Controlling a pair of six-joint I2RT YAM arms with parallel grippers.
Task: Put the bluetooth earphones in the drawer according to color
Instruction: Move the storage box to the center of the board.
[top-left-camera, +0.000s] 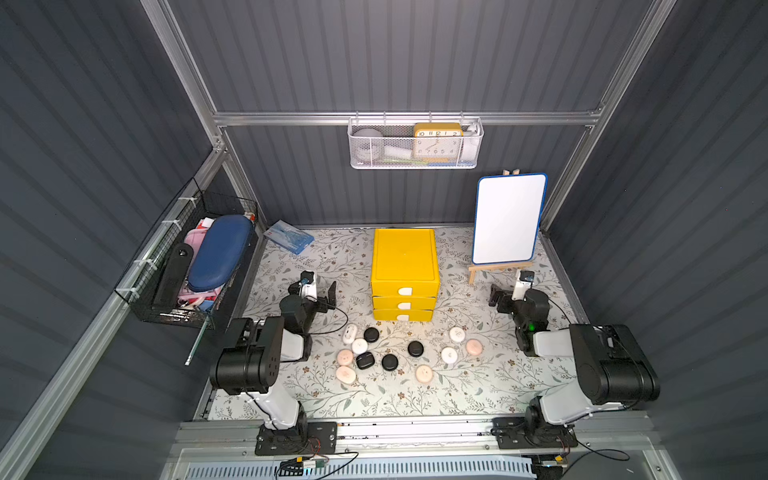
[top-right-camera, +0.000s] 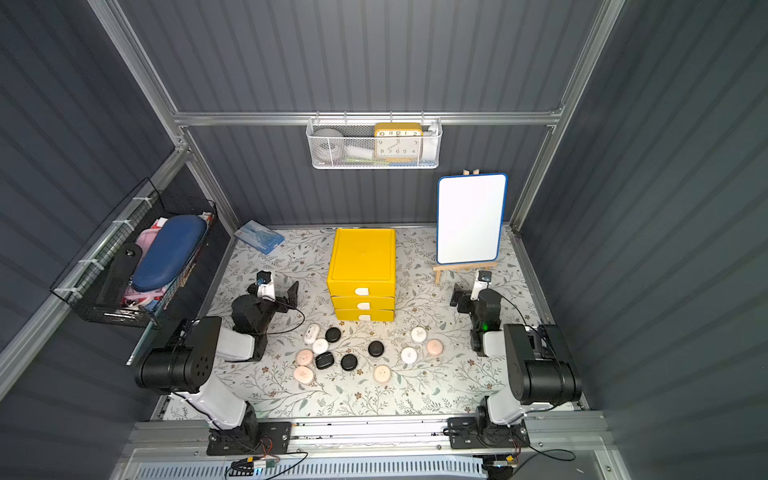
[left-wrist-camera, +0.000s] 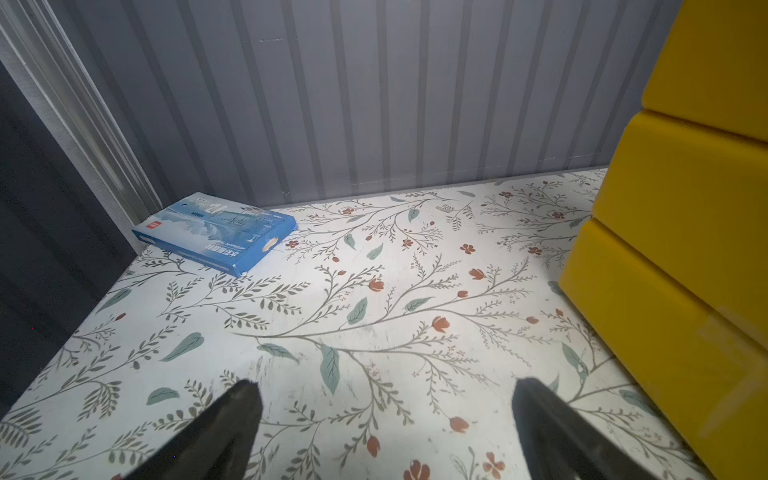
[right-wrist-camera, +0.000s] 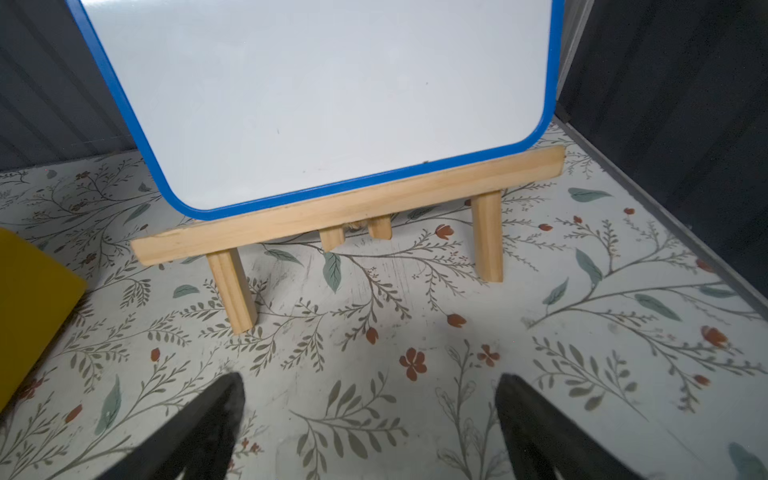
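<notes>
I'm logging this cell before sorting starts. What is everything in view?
table: one, floral top, cell floor
drawer unit: one, yellow, three shut drawers, mid-table
black earphones: four, black, on the table before the drawer unit
white earphones: four, white, same spread
pink earphones: four, pale pink, same spread
whiteboard: one, white with blue rim, on a wooden easel, back right
box: one, blue, back left corner
mesh basket: one, white, back wall, holding a yellow clock
wire basket: one, black, left wall, holding a blue case and more
left pincer: one, black, open, left of the drawer unit
right pincer: one, black, open, before the easel
</notes>
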